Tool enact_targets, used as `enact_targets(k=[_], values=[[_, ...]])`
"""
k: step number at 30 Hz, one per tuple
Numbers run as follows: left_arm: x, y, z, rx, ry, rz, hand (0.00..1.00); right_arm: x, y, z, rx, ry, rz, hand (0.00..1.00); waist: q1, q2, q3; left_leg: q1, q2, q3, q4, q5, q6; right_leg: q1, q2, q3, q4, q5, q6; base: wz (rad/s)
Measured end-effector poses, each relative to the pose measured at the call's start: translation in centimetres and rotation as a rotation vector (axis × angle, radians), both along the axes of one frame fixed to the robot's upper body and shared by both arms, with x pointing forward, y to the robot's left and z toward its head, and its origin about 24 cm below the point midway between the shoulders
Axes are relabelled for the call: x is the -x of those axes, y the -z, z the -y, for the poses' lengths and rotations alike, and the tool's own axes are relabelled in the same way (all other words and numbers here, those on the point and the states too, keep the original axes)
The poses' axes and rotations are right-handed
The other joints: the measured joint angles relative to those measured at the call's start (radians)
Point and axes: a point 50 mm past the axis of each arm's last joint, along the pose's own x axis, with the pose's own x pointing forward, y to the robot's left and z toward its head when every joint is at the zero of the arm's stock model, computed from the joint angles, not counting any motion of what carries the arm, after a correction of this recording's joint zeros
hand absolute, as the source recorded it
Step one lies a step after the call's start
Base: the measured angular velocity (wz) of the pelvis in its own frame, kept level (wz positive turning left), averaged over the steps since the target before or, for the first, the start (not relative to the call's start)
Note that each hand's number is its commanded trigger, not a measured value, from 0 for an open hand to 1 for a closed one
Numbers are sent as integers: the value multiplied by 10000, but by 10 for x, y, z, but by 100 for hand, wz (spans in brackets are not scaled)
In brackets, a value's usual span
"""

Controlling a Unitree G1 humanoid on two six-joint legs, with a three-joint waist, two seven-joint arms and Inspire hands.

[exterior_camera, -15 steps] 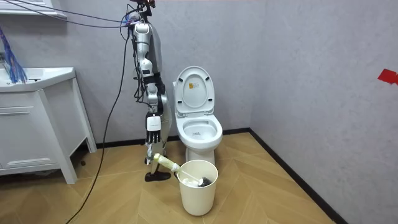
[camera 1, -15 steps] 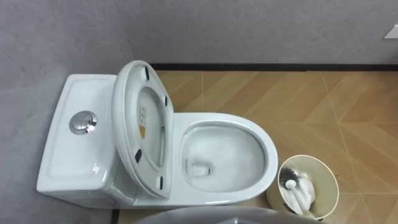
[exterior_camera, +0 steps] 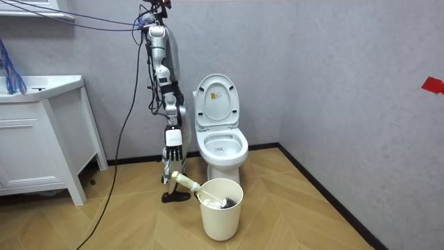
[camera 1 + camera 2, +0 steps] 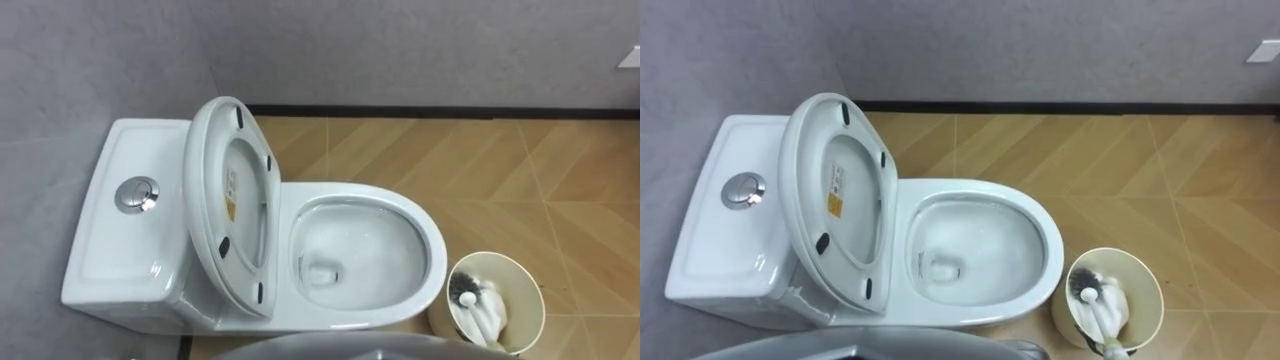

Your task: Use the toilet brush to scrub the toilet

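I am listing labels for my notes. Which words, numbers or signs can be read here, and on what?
Sticker inside the raised lid: print too small to read.
Red patch on the wall: no letters can be made out.
Nothing else legible.

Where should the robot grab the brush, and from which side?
Grip the handle: it leans out over the bucket rim toward the robot, so come down from that side. The bristle head sits inside the bucket.

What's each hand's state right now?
Right hand: open, hanging at the robot's side, holding nothing.
Left hand: cannot be told.
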Motion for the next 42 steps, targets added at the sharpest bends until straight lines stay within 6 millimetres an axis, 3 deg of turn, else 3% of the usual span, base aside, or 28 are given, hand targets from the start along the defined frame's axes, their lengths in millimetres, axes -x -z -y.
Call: enact_targets(k=[7,15,20,24,29,36,42], values=[[2,-1,-4,-293,-352,222,0,9,-1,4,595,4170,893,0,-73,18,7,18,-4,-15,-2,-1,-2,34,3,-18,-25,-16,0,2],[8,-6,-17,-1065,-1167,900,0,18,-5,14,1613,11164,2428,0,-703,-68,-17,-11,1,9,-49,-1,-2,9,11,-20,7,-17,-1,0],[14,-9,-24,-1438,-1567,1001,0,5,-11,29,2087,13012,3588,0,-862,-129,-39,-17,-10,133,-45,-1,-2,-39,-1,17,17,-16,1,-7],[11,-10,-24,-1342,-1493,1411,0,-38,-25,50,2479,12759,5551,0,-837,-140,-36,-120,-4,204,-27,-1,0,-282,11,136,38,-7,16,-9],[6,-9,-21,-1353,-1162,1669,0,-68,-39,62,3388,10894,6582,0,-757,-239,-62,-270,2,153,-1,-1,0,-405,21,111,49,3,7,2],[-11,-10,-20,-1235,-762,2233,0,-116,-57,59,3659,7517,7948,0,-477,-210,-80,-591,5,139,145,2,1,-606,0,31,23,89,-4,2],[-17,-11,-21,-1200,-207,2350,0,-131,-62,56,3511,5385,8354,0,-216,-206,-52,-922,-5,64,251,2,1,-850,-9,-17,33,92,-4,2]])
